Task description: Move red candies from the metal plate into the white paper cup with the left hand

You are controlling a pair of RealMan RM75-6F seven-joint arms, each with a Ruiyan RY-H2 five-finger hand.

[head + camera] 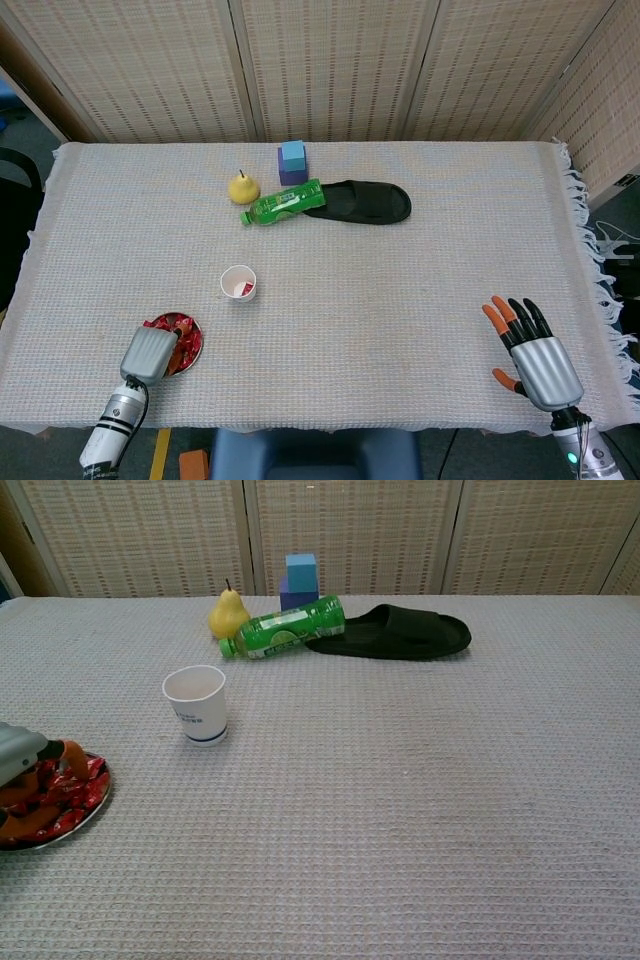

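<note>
Red candies (183, 330) fill a metal plate (196, 342) near the front left corner of the table (400, 280), which is covered by a pale woven cloth. The left hand (150, 352) lies over the near side of the plate, its orange-tipped fingers (72, 752) curled down among the wrappers; whether it has actually pinched a candy cannot be told, since its back hides the grasp from above and the chest view shows only its edge. The white paper cup (238, 283) stands upright a little beyond and to the right of the plate, apart from it, and a red piece already lies inside. The task therefore appears begun but far from finished: at least one candy is delivered, while most of the heap sits on the plate. The step in hand looks like another pick. The right hand (528, 345) hovers over the cloth at the front right, fingers spread, holding nothing. At the far side lie a pear (242, 187), a green bottle (282, 203), a black slipper (362, 201) and stacked blocks (292, 162).
</note>
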